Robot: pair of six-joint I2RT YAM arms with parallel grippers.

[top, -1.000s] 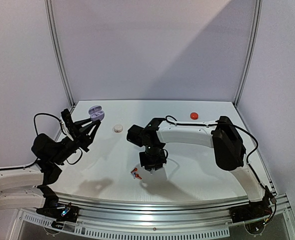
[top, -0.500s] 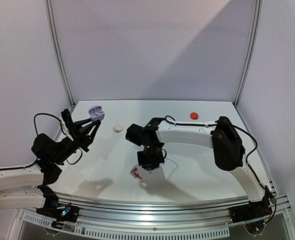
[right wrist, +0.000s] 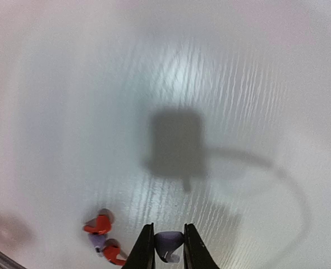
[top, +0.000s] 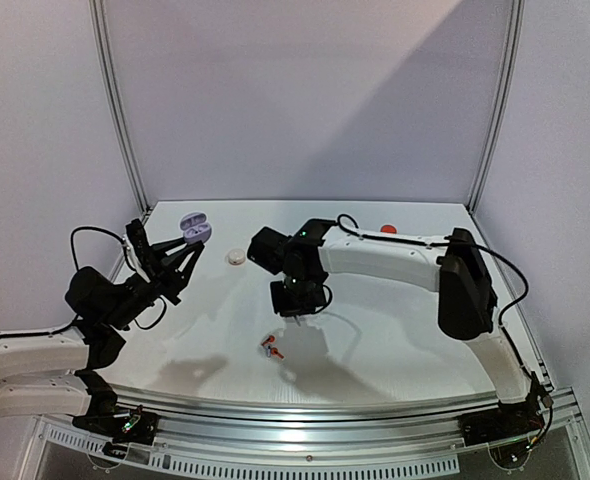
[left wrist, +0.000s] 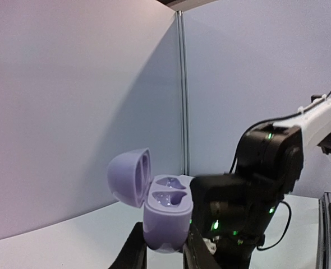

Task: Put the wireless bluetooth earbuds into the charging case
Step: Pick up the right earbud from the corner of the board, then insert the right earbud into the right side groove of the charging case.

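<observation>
Earbuds are split up: one lavender earbud point(right wrist: 168, 242) sits pinched in the right hand point(right wrist: 165, 231), whose fingers are narrow around it, raised above the tabletop point(right wrist: 238, 84). Two red-orange earbuds point(right wrist: 101, 224) and a second lavender bud point(right wrist: 96, 241) lie clustered on the tabletop just beside it. The left hand point(top: 188, 244) clamps the lavender charging case point(left wrist: 165, 216) in the air, with its lid swung open and both wells showing.

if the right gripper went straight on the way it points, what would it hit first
Likely the bare table; the red earbuds lie off to one side. Depth is hard to judge.
</observation>
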